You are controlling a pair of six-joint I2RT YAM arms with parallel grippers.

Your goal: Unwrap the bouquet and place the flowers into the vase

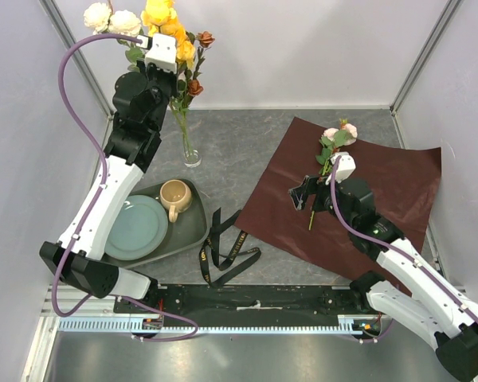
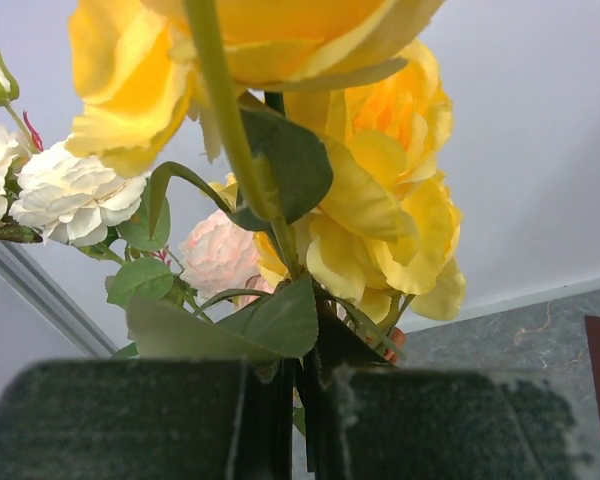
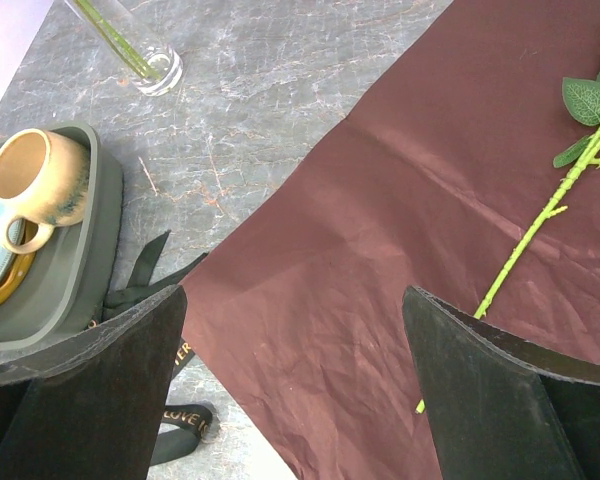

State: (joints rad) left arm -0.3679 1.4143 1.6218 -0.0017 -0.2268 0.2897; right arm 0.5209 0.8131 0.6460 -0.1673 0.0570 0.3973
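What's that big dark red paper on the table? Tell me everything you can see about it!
The dark red paper sheet looks thin, matte and creased, with fold lines across it. It lies unwrapped, spread flat on the grey marbled table, turned cornerwise, on the right side. One pink rose with a green stem lies on it. A black ribbon with gold letters sits by its left corner. The right arm's open fingers hang over it.

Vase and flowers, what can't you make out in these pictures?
- Right wrist view: vase cut off by top edge; loose flower loses its head at right edge.
- Left wrist view: vase rim hidden below the blurred fingers.
- Top view: ribbon lettering too small.
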